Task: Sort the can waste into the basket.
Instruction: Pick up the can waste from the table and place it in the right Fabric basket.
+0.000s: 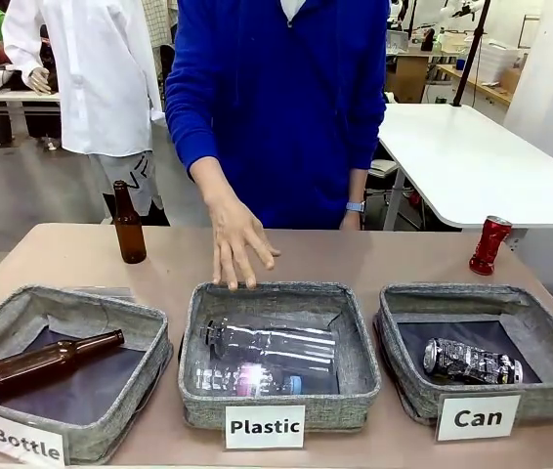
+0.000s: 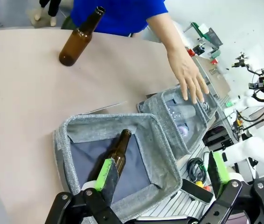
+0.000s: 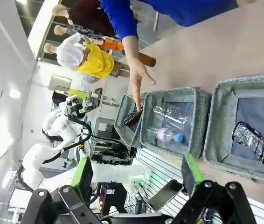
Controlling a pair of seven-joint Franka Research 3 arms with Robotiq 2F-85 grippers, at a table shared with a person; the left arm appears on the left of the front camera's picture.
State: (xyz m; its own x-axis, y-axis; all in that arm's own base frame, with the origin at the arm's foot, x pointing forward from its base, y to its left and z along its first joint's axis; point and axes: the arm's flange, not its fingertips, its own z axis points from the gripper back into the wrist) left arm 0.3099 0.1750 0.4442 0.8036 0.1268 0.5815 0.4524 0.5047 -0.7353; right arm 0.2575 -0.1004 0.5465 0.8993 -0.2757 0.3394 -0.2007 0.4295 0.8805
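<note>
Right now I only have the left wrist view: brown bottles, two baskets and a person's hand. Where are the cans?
Observer: A red can stands upright on the table, far right, behind the basket labelled Can.
Operator: Is anything in that basket?
Observer: Yes, a crushed black and silver can lies on its side inside it.
Operator: Is the right gripper free?
Observer: The right gripper is open and holds nothing.
</note>
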